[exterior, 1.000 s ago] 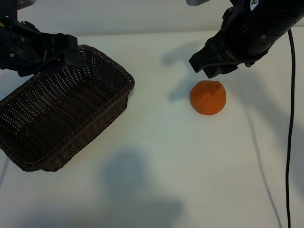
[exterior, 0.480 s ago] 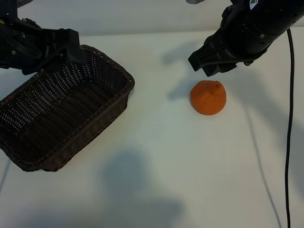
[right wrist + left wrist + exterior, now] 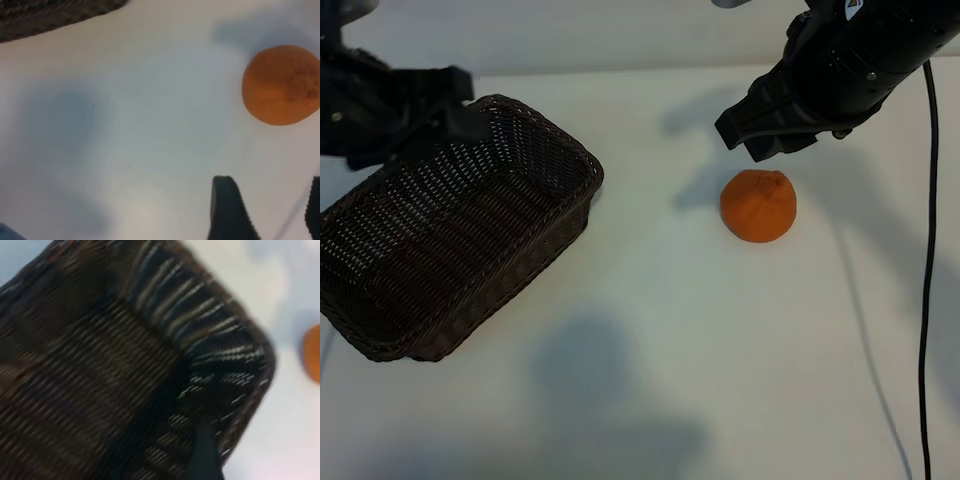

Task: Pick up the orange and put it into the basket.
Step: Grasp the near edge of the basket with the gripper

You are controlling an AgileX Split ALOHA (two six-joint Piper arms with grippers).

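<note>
Two arms are hanging over a white table [image 3: 650, 330], one toward each far corner. Starting at the left, the left gripper [image 3: 455, 105] is hovering above the far end of the basket [image 3: 450, 240], just over its braided rim; its fingers are standing wide apart with nothing between them, and in the left wrist view one dark fingertip [image 3: 205, 450] is showing against the basket's inner wall. The basket, a dark brown woven wicker tray with sloping sides, is sitting skewed along the table's left edge, one end reaching toward the near left corner and the other pointing toward the far middle. It is holding nothing. Moving right across a bare stretch of table, the orange [image 3: 758, 205] is resting on the surface in the right half, nearer the far edge than the near one and well apart from the basket. The right gripper [image 3: 760, 130] is hovering just above and slightly behind the orange, not touching it, with its fingers partly spread and empty. A black cable [image 3: 927, 280] is trailing down along the table's right edge.
</note>
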